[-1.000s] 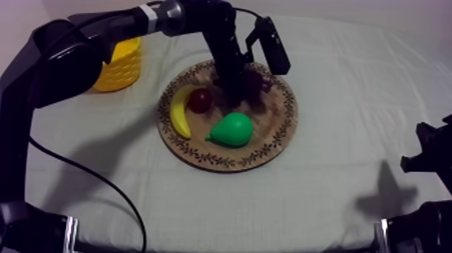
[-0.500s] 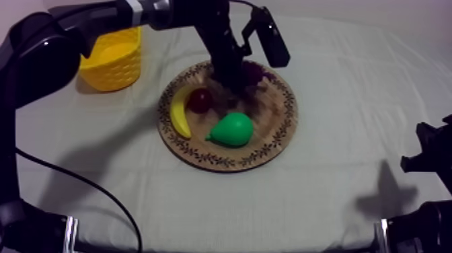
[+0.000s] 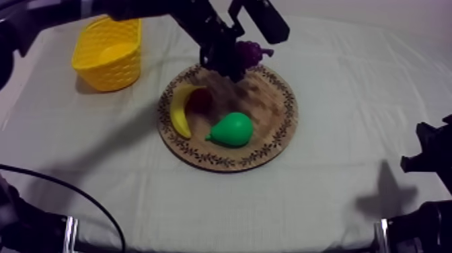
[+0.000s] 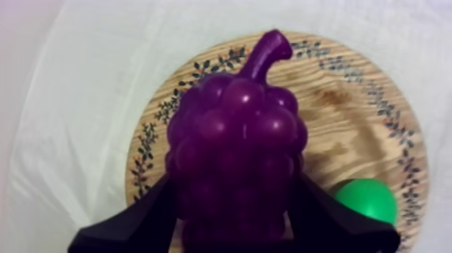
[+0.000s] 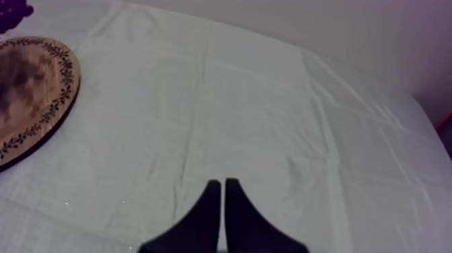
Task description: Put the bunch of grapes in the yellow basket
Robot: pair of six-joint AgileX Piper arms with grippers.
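My left gripper (image 4: 234, 217) was clamped round the bunch of grapes (image 4: 235, 141), holding it clear above the wooden board (image 3: 269, 145), high enough, I judged, to carry across to the yellow basket (image 3: 111, 70) at my left. My right gripper (image 5: 223, 195) sat closed and idle over the creased grey-white cloth (image 3: 336, 101), with a pale wall (image 5: 303, 20) beyond.

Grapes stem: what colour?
Purple, like the rest of the bunch of grapes; shows best in the left wrist view.

Glossy black left arm (image 3: 198, 23) of rounded links, silver ring (image 3: 68, 230) near its base, blocky black right arm (image 3: 432, 153), broad flat matte-black left gripper fingers (image 4: 138, 219), smooth black tapered right gripper fingers (image 5: 210, 217)
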